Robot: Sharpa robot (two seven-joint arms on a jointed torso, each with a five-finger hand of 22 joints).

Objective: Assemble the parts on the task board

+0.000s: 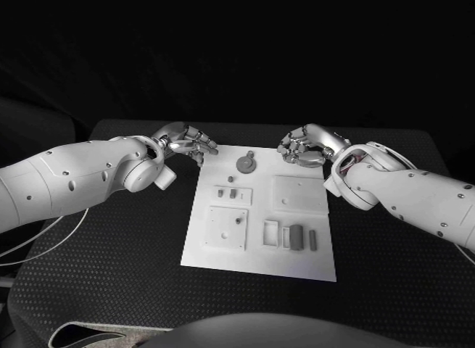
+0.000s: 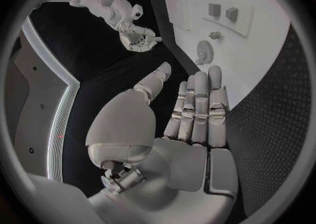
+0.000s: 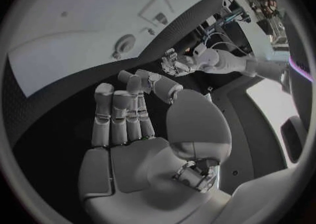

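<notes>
Robot arms reach over a black desk (image 1: 112, 246), both hands hovering above its far side with nothing in their grasp. The left hand (image 1: 185, 143) hangs just off the far left corner of the white task board (image 1: 260, 257), its fingers loosely curled and apart; seen from the left wrist, the palm is bare and the fingers (image 2: 197, 108) stretch side by side toward the board (image 2: 263, 55). The right hand (image 1: 308, 146) hovers at the board's far right corner, fingers bent inward but gripping nothing; the right wrist view shows its palm free and its fingers (image 3: 121, 118) raised above the dark desk surface, with the board (image 3: 79, 29) beyond them. Neither hand touches the board or any piece.

The board lies in the middle of the desk, its long side running away from the robot. A round grey part (image 1: 246, 164) sits near its far edge, between the two hands, and appears from both wrists as a small disc (image 2: 205, 52) (image 3: 123, 44). Two small dark parts (image 1: 228, 193) stand in a raised plate on the board's left half, with a larger plain plate (image 1: 225, 228) nearer the robot. On the right half lies a square plate (image 1: 301, 193), and nearer the robot a row of upright grey parts (image 1: 296, 235) stands side by side.
</notes>
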